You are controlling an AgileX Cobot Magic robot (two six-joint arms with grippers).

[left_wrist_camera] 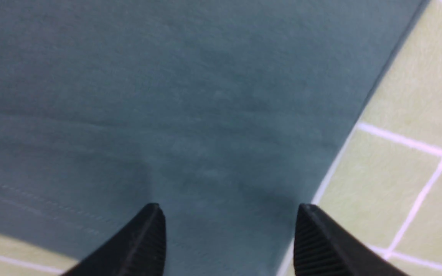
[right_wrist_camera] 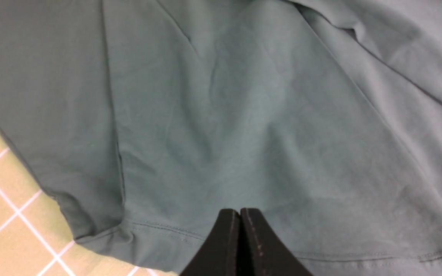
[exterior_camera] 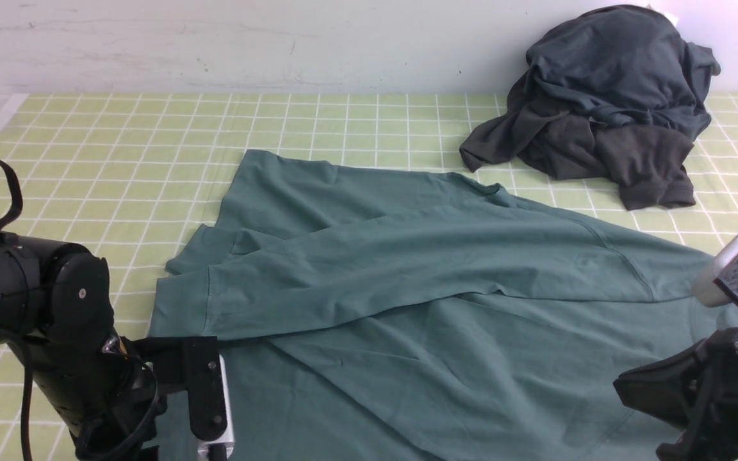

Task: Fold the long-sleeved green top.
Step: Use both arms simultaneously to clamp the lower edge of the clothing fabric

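Green long-sleeved top (exterior_camera: 446, 301) lies spread on the checked worktop (exterior_camera: 151, 128), partly folded over itself, its near hem cut off in the front view. Left tool (left_wrist_camera: 229, 214) gapes wide over the top's edge; right tool (right_wrist_camera: 240, 214) is pinched closed above the hem.

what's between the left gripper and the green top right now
Nothing visible. The left gripper hangs open directly over the green long-sleeved top near its edge; the dark garment pile lies at the far right, out of the way.

Left gripper (left_wrist_camera: 229, 210) jaws spread wide; right gripper (right_wrist_camera: 240, 211) jaws pressed together; left low, right raised, both angled downward.
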